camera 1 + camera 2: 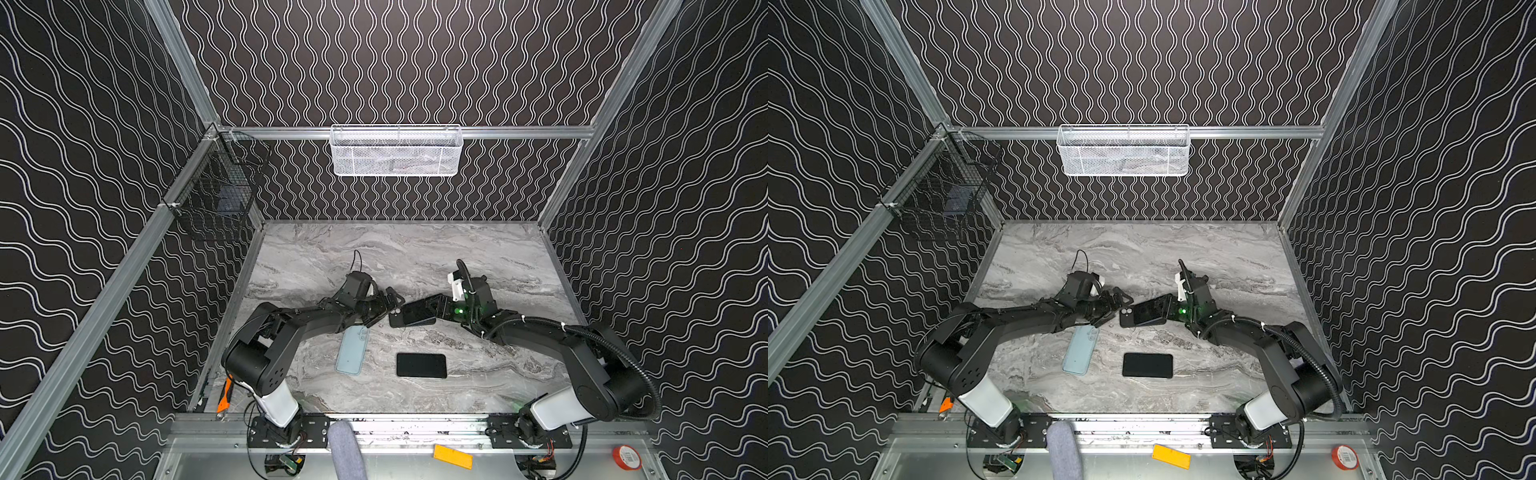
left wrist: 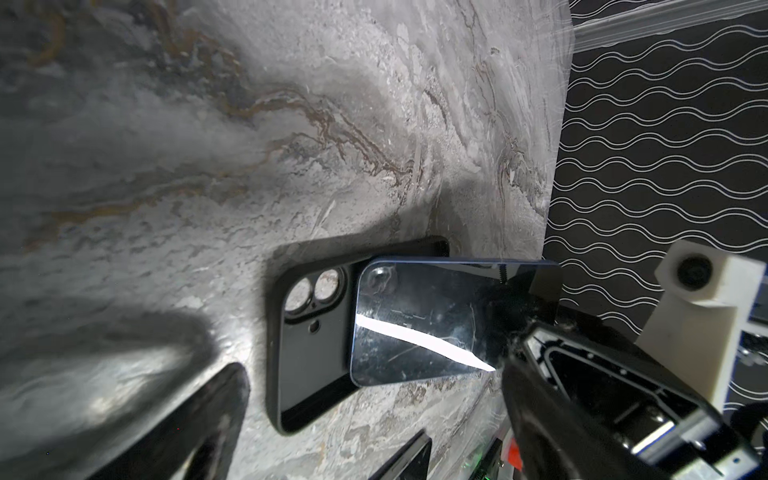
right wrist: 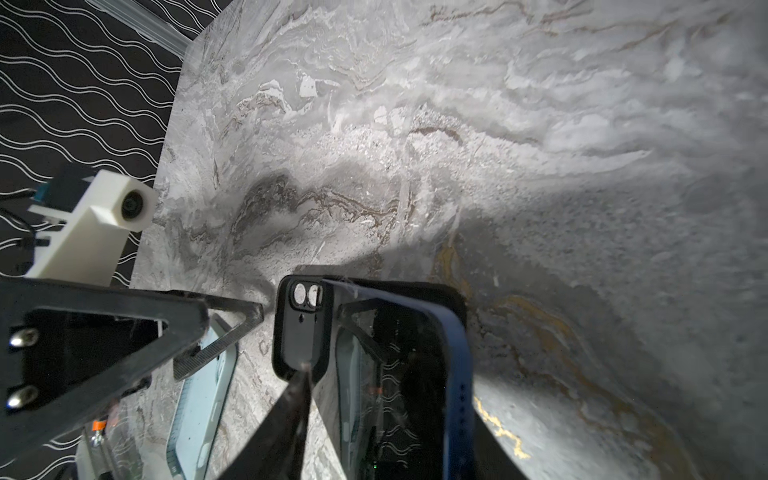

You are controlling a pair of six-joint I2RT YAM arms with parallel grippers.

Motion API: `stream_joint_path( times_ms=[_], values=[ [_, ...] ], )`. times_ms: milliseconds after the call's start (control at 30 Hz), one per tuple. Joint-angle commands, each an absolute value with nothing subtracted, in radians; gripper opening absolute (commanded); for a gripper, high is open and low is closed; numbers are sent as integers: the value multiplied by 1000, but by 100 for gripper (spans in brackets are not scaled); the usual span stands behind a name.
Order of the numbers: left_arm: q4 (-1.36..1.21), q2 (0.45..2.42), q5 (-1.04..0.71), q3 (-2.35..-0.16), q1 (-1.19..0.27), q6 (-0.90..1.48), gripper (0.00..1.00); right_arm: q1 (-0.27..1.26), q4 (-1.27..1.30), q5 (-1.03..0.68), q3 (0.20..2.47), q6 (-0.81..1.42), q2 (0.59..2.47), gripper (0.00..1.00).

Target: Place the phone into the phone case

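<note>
Two arms met at mid-frame in both top views. The left gripper (image 1: pixel 387 308) held its jaws wide apart beside the black phone case (image 1: pixel 395 321) lying on the table (image 1: pixel 415 257). The phone (image 1: pixel 417 312) leaned tilted into that case between the right gripper (image 1: pixel 431 311) jaws; whether they clamped it was unclear.
</note>
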State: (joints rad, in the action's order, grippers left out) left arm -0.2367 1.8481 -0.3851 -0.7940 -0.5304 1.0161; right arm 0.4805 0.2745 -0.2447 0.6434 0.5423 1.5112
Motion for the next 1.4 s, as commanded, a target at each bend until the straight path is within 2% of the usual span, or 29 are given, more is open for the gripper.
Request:
stream_joint_path(
  times_ms=[0, 133, 367, 767, 1367],
  values=[
    [-289, 1869, -369, -805, -531, 1004, 99, 482, 265, -218, 653, 506, 1499, 52],
    [-313, 1889, -376, -809, -535, 1012, 99, 482, 265, -214, 652, 487, 1495, 55],
    [-333, 1909, -376, -811, -541, 1014, 99, 481, 259, -196, 662, 460, 1512, 54],
    [-357, 1931, -383, -813, -552, 1027, 99, 483, 267, -193, 661, 455, 1521, 29],
    [-343, 1911, -387, -801, -564, 1034, 99, 492, 297, -168, 596, 527, 1512, 24]
  ],
)
